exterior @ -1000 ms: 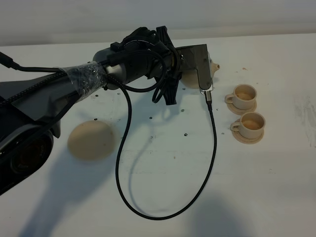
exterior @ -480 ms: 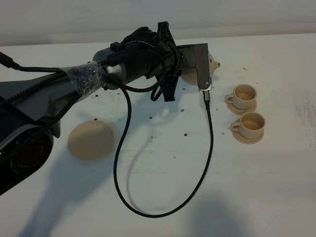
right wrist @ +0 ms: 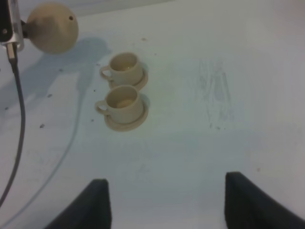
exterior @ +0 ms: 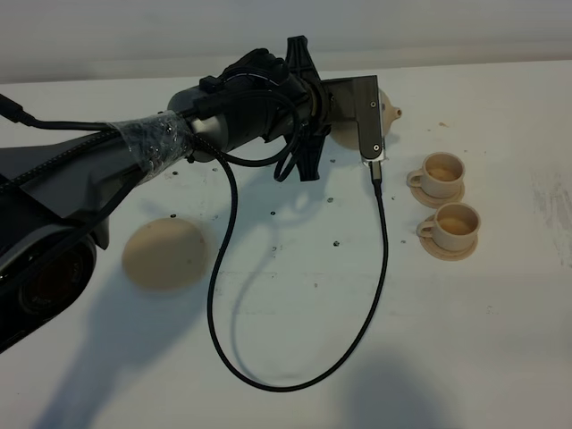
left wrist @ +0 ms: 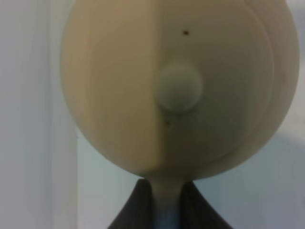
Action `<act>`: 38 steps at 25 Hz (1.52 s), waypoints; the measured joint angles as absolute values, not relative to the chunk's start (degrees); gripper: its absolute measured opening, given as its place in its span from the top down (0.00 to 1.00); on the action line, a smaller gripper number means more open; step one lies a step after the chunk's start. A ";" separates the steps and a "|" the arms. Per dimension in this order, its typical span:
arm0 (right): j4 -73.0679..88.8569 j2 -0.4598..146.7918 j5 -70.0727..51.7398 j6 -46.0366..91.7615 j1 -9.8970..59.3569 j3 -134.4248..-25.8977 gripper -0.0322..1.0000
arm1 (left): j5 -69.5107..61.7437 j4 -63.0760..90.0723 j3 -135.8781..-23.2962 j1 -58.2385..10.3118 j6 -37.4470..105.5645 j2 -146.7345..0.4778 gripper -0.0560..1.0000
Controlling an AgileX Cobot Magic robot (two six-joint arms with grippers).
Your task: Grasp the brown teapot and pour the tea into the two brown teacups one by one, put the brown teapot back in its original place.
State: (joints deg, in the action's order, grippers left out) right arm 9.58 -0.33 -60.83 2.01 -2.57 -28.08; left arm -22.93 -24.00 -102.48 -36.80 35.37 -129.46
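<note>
The brown teapot (left wrist: 119, 90) fills the left wrist view, knobbed lid facing the camera. My left gripper (left wrist: 166, 193) is shut on its loop handle (left wrist: 167, 210). In the high view the left wrist's camera bracket hides most of the pot; its spout (exterior: 394, 113) pokes out toward the right, held above the table at the back. The two brown teacups (exterior: 444, 172) (exterior: 456, 223) stand on small saucers to the right and nearer than the pot. The original place, a flat tan saucer (exterior: 165, 253), lies bare at the left. My right gripper (right wrist: 167, 205) is open, well short of the teacups (right wrist: 125, 68) (right wrist: 122, 102).
A black cable (exterior: 375, 295) hangs from the left wrist's camera bracket (exterior: 357, 112) and loops over the white table (exterior: 500, 340) in the middle. The left arm (exterior: 134, 156) stretches from the left edge across to the back centre.
The left wrist with the teapot has shifted slightly up and to the right. The hanging cable has swung a little. Cups and large saucer have not moved.
</note>
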 joint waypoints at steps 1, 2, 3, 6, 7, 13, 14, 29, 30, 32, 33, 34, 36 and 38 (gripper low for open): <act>9.58 -0.33 -60.83 2.01 -2.57 -28.08 0.45 | -22.63 -23.95 -102.48 -36.80 35.87 -129.46 0.85; 9.60 -0.33 -60.83 2.01 -2.57 -28.08 0.45 | -22.48 -23.95 -102.48 -36.80 36.44 -129.46 0.85; 9.60 -0.33 -60.83 2.01 -2.57 -28.08 0.45 | -22.33 -23.95 -102.48 -36.80 36.92 -129.46 0.85; 9.65 -0.33 -60.76 2.01 -2.57 -28.08 0.45 | -22.21 -23.95 -102.48 -36.80 38.10 -129.46 0.85; 9.65 -0.33 -60.76 2.01 -2.57 -28.08 0.45 | -22.21 -23.95 -102.48 -36.80 38.49 -129.46 0.85; 9.67 -0.33 -60.70 2.01 -2.57 -28.08 0.45 | -22.21 -23.95 -102.48 -37.23 41.51 -129.46 0.85; 9.67 -0.33 -60.70 2.01 -2.57 -28.08 0.45 | -22.27 -23.95 -102.48 -37.40 41.93 -129.46 0.85; 9.71 -0.33 -60.70 2.01 -2.57 -28.08 0.45 | -21.26 -23.95 -102.48 -40.09 44.32 -129.46 0.85; 9.71 -0.33 -60.70 2.01 -2.57 -28.08 0.45 | -21.14 -23.95 -102.48 -40.09 44.32 -129.46 0.85; 9.71 -0.33 -60.70 2.01 -2.57 -28.08 0.45 | -20.90 -24.00 -102.48 -40.09 44.32 -129.52 0.85; 9.71 -0.33 -60.70 2.01 -2.57 -28.08 0.45 | -20.69 -24.09 -102.48 -40.09 44.32 -129.74 0.85; 9.71 -0.33 -60.70 2.01 -2.57 -28.08 0.45 | -20.43 -24.32 -102.48 -40.09 44.32 -130.17 0.85; 9.71 -0.33 -60.70 2.01 -2.57 -28.08 0.45 | -20.06 -24.96 -102.48 -40.09 44.32 -131.10 0.85; 9.71 -0.33 -60.70 2.01 -2.57 -28.08 0.45 | -19.25 -25.55 -102.48 -40.09 44.26 -132.09 0.85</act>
State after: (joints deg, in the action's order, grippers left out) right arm 9.71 -0.33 -60.70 2.01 -2.57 -28.08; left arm -19.25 -25.55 -102.48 -40.09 44.26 -132.09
